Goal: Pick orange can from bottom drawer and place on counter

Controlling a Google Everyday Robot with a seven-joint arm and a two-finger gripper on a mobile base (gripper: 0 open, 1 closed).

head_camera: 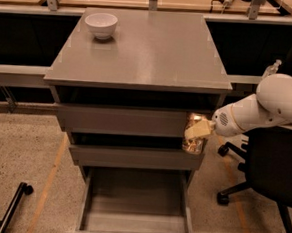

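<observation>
The orange can is held in my gripper, upright, in front of the right ends of the two upper drawer fronts, well above the bottom drawer. My white arm reaches in from the right. The bottom drawer is pulled open, and its floor is bare. The counter is the grey slab on top of the cabinet, above and left of the can.
A white bowl sits at the counter's back left. A black office chair stands right of the cabinet, under my arm. A black wheeled leg lies on the floor at lower left. Pale wooden tabletops run behind.
</observation>
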